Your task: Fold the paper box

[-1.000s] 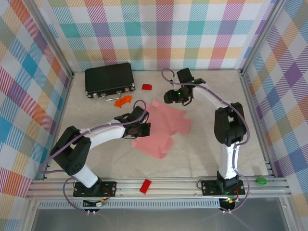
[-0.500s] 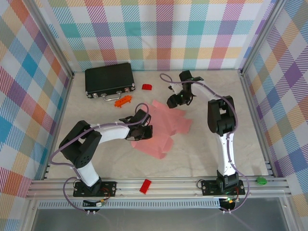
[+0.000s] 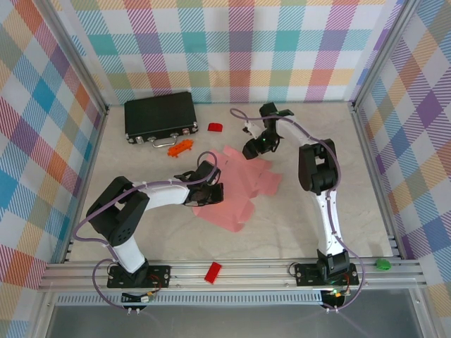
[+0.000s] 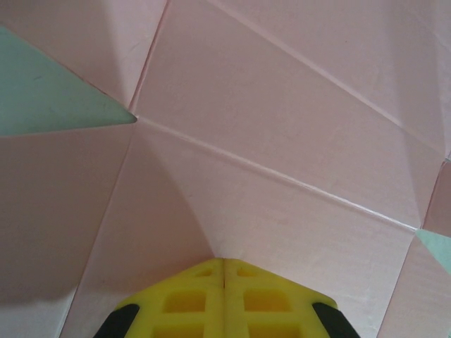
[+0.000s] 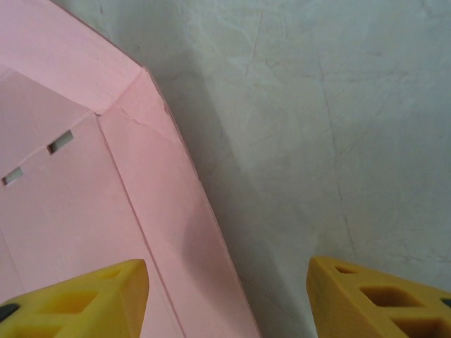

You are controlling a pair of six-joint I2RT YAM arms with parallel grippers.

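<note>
The paper box point(image 3: 239, 186) is a pale pink die-cut sheet with creases, lying unfolded on the middle of the table. My left gripper point(image 3: 210, 191) rests on the sheet's left part. In the left wrist view its yellow fingers point(image 4: 183, 303) are pressed together, tip point(image 4: 224, 262) down on the pink card point(image 4: 282, 120) beside a crease, with no card between them. My right gripper point(image 3: 254, 149) hovers at the sheet's far edge. It is open point(image 5: 227, 271), one finger point(image 5: 91, 296) over the pink flap point(image 5: 84, 176), the other finger point(image 5: 380, 296) over bare table.
A black case point(image 3: 161, 115) lies at the back left. Near it are a small red piece point(image 3: 215, 127) and an orange piece point(image 3: 180, 147). Another red piece point(image 3: 212, 272) sits on the front rail, and a green object point(image 3: 382, 265) at the front right corner.
The right arm has folded up and its gripper has shifted slightly over the sheet's far edge. The left arm's elbow has drawn in; its gripper stays shut on the sheet.
</note>
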